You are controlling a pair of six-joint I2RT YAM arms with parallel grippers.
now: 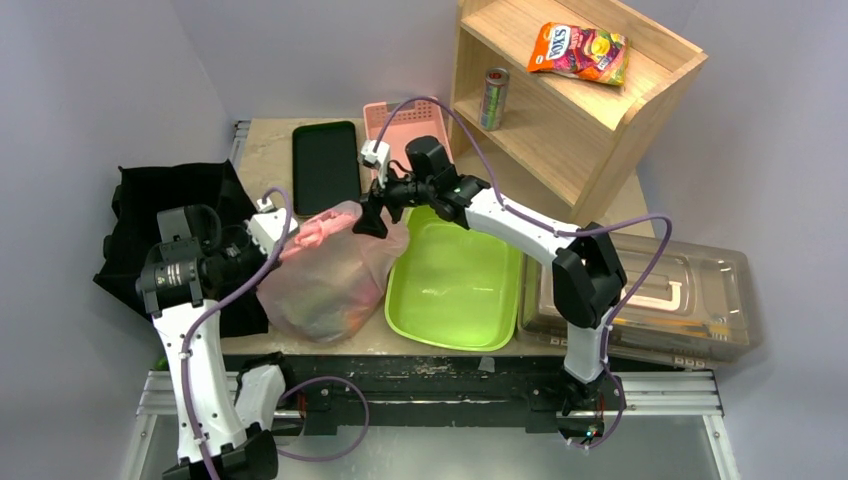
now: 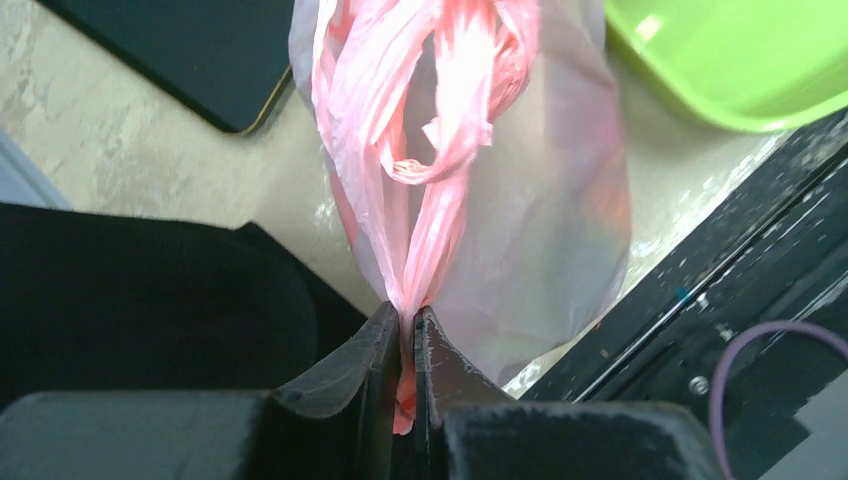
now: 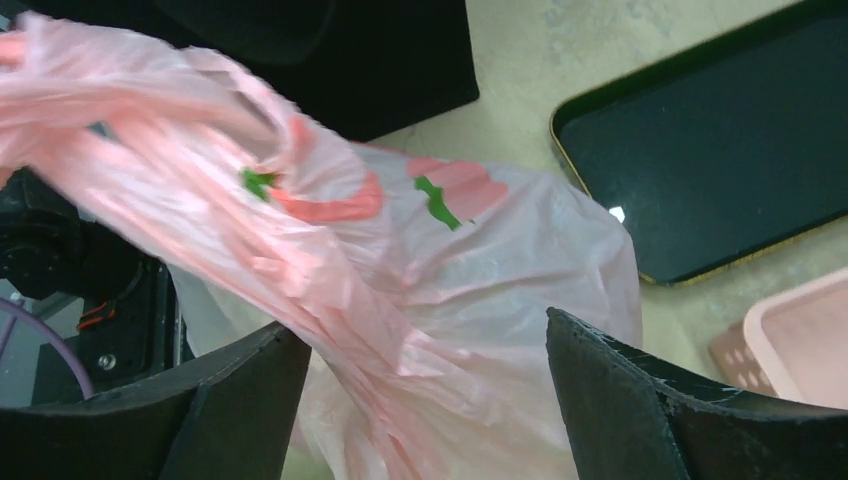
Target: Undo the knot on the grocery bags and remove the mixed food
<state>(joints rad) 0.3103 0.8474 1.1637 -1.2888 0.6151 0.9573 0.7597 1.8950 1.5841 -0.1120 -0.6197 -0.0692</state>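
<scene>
The grocery bag [image 1: 330, 285] sat on the bench [image 1: 262, 150], just beside the green tub [image 1: 455, 290] at the tub's 9 o'clock. The black tray [image 1: 325, 165] lay at the bag's 12 o'clock. The left hand [image 2: 405, 325], at the bag's 10 o'clock, was clenched on a twisted pink handle strand running out of the knot [image 2: 430, 160]. The right hand [image 3: 420, 330] stood released over the bag's top at 1 o'clock, its fingers wide apart and grasping nothing.
</scene>
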